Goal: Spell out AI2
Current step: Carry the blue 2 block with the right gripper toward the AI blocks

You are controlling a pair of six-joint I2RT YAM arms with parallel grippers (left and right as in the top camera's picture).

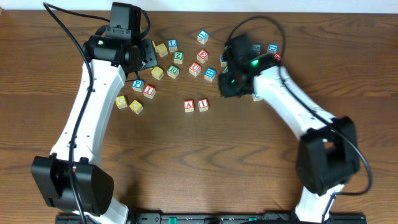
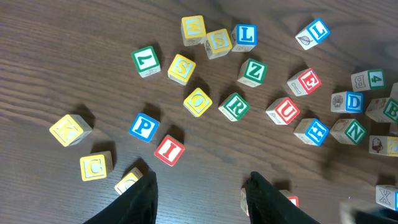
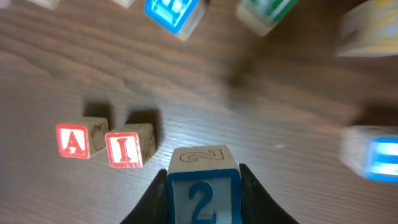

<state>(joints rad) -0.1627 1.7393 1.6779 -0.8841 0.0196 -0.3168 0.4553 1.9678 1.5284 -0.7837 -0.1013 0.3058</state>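
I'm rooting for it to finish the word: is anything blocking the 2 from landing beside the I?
Nothing visible. The right gripper holds the 2 near the free side of the I, and only bare table lies between them. The A sits on the I's far side; other blocks lie clear of that gap.

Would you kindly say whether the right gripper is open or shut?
The right gripper is shut on the 2 cube: fingers press both sides.
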